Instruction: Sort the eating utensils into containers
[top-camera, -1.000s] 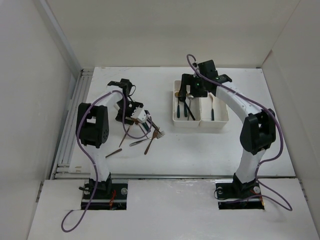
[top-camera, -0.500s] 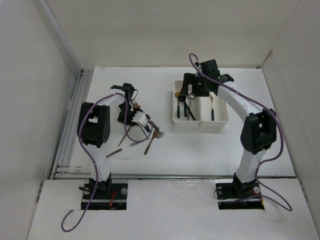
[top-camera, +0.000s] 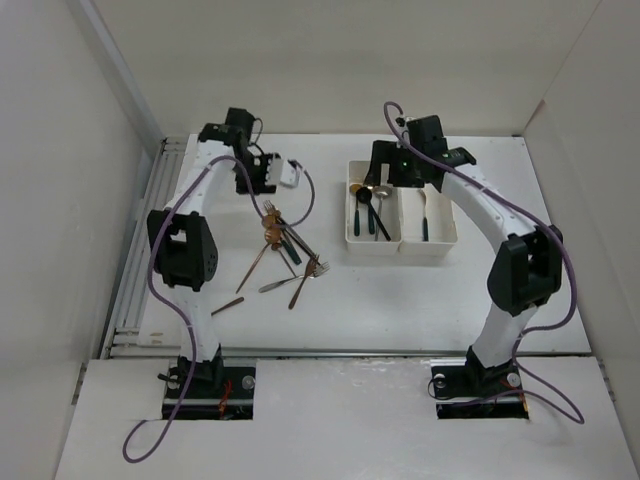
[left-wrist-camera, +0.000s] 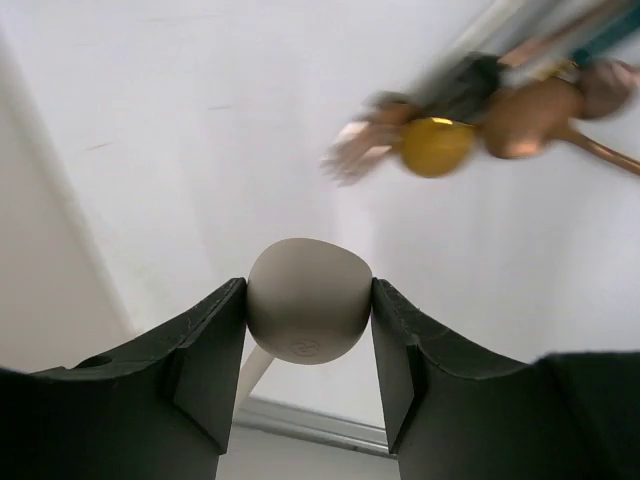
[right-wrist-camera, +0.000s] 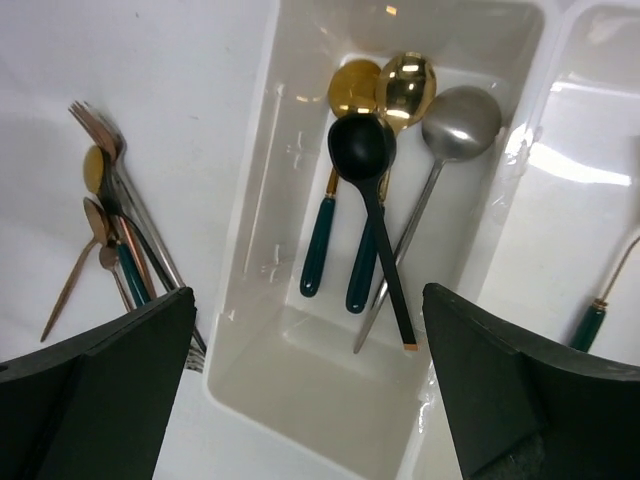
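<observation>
My left gripper (top-camera: 284, 173) is raised over the table's back left, shut on the round bowl of a pale cream spoon (left-wrist-camera: 308, 308) whose handle hangs down. A pile of forks and spoons (top-camera: 288, 248) lies on the table below it, and shows blurred in the left wrist view (left-wrist-camera: 480, 110). My right gripper (top-camera: 385, 172) is open and empty above the left white bin (right-wrist-camera: 250, 330). That bin holds a black spoon (right-wrist-camera: 362, 145), two gold spoons (right-wrist-camera: 405, 80) with dark green handles and a silver spoon (right-wrist-camera: 460, 120). The right bin (top-camera: 440, 240) holds a green-handled utensil (top-camera: 424, 222).
One loose copper utensil (top-camera: 227, 305) lies apart, near the front left. A metal rail (top-camera: 135, 270) runs along the table's left edge. White walls close in the back and both sides. The pile's edge shows in the right wrist view (right-wrist-camera: 110, 220).
My left gripper has risen from the pile and swung toward the back of the table, carrying the pale spoon. My right gripper has shifted slightly over the left bin.
</observation>
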